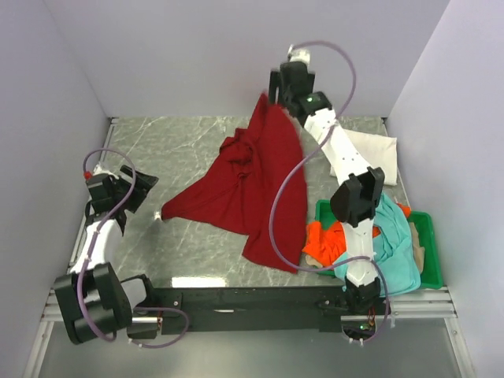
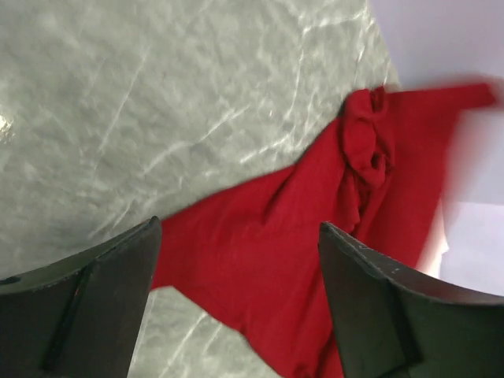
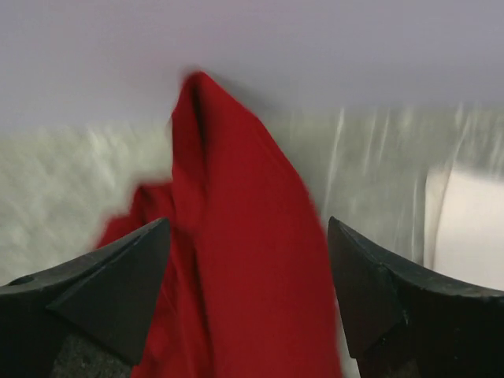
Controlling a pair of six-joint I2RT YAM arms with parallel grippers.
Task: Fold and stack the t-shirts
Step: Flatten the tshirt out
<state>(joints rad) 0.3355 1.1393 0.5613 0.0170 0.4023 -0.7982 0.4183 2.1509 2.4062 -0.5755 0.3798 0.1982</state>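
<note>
The large dark red t-shirt (image 1: 252, 181) lies crumpled across the middle of the table, and one end rises to a peak at the back. My right gripper (image 1: 277, 88) is open right beside that peak. In the right wrist view the red cloth (image 3: 236, 236) stands between and beyond the wide-apart jaws of the right gripper (image 3: 248, 224), blurred. My left gripper (image 1: 142, 195) is open and empty just left of the shirt's near-left corner. The red shirt (image 2: 299, 236) lies ahead of the left gripper (image 2: 236, 228). A folded white t-shirt (image 1: 370, 148) lies at the back right. The orange (image 1: 321, 242) and teal (image 1: 391, 246) t-shirts are heaped at the tray.
A green plastic tray (image 1: 426, 253) sits at the near right, under the orange and teal shirts and my right arm. Grey walls close in the marble table (image 1: 173, 150) at the back and on both sides. The white shirt also shows in the right wrist view (image 3: 468, 224).
</note>
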